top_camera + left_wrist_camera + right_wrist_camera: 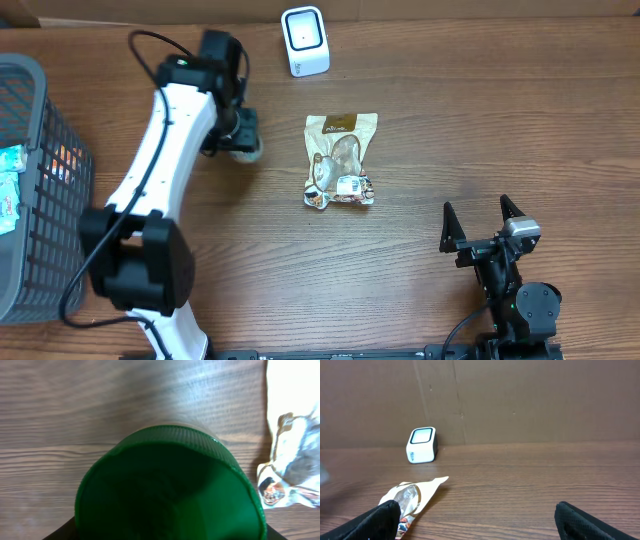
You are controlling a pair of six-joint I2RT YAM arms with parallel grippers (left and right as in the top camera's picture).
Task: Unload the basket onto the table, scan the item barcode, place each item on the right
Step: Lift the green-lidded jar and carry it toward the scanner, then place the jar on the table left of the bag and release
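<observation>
Gripping a round green-lidded jar (170, 490) in the left jaws, well above the wooden tabletop (420, 290) beside a foil snack pouch (340, 160); holding the right jaws wide apart, empty. Not yet presented to the white box-shaped scanner (305, 40).

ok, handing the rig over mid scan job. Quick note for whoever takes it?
Left hand: looks closed around a green-capped container, well above the table, left of the snack packet.
Right hand: open, empty, front right.
Scanner: at the back edge, nothing at its window.
Done: container apparently gripped.
Left: present its barcode to the scanner; no barcode visible from here.
</observation>
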